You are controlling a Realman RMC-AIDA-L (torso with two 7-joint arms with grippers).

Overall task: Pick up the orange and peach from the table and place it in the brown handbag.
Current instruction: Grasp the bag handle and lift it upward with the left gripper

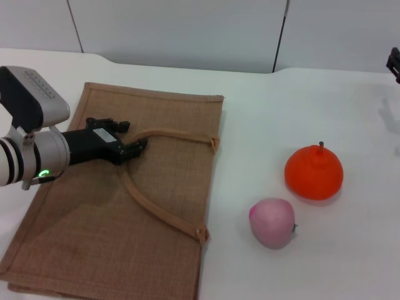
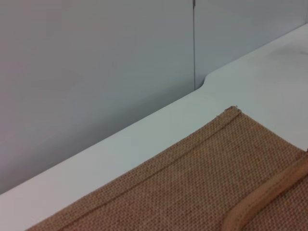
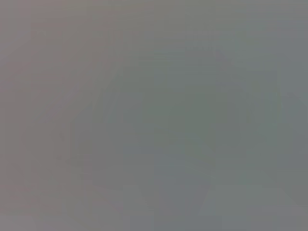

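Note:
The brown handbag lies flat on the white table at the left, with one tan loop handle resting on top of it. My left gripper hovers low over the bag's upper part, at the bend of that handle. The orange sits on the table to the right of the bag. The peach lies nearer me, just left of the orange. Only a dark bit of my right gripper shows at the far right edge, away from both fruits. The left wrist view shows a corner of the handbag and a piece of handle.
A grey panelled wall runs behind the white table. The right wrist view shows only a featureless grey field.

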